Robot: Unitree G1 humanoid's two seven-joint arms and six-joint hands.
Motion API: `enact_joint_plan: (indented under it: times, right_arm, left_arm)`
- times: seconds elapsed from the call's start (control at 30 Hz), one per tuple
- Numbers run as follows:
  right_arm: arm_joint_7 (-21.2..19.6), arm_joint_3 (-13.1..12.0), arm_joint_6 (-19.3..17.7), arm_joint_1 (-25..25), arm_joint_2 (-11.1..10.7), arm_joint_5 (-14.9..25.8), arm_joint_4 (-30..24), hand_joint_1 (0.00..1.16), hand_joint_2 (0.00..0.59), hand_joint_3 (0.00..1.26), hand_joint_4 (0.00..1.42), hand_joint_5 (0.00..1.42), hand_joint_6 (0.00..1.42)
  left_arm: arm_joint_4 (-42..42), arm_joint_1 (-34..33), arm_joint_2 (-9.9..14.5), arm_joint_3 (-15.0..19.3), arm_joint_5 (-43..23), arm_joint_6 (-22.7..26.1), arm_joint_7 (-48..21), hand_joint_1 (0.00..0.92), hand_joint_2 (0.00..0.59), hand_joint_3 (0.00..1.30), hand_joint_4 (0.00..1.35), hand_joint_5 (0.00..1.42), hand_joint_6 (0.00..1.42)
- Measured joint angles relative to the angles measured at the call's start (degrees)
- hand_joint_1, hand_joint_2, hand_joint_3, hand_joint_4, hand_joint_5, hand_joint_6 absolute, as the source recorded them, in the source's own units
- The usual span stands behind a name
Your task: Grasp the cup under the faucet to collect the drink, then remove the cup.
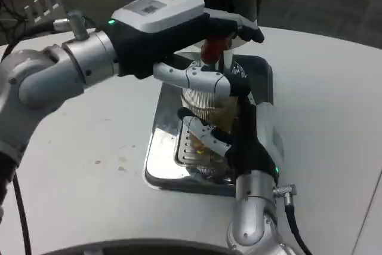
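My right hand (230,132) is wrapped around the clear ribbed plastic cup (206,103), fingers closed on its side, holding it upright over the shiny metal drip tray (160,147) that sits on the white surface (83,159). The cup stands directly beneath the red faucet lever (213,49), with amber drink in its lower part. My left hand (197,34) reaches across from the left, its fingers resting on top of that lever; I cannot tell whether they grip it.
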Motion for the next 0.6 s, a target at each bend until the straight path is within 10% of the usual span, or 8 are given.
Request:
enact_joint_plan:
  times: [0.6]
  right_arm:
    - [-5.9,-0.8,-5.6,0.0,0.0,1.7,3.0,0.77,0.234,0.59,0.66,0.62,0.33]
  left_arm:
    - [0.4,0.0,0.6,0.0,-0.1,-0.9,0.3,0.0,0.122,0.28,0.24,0.26,0.28]
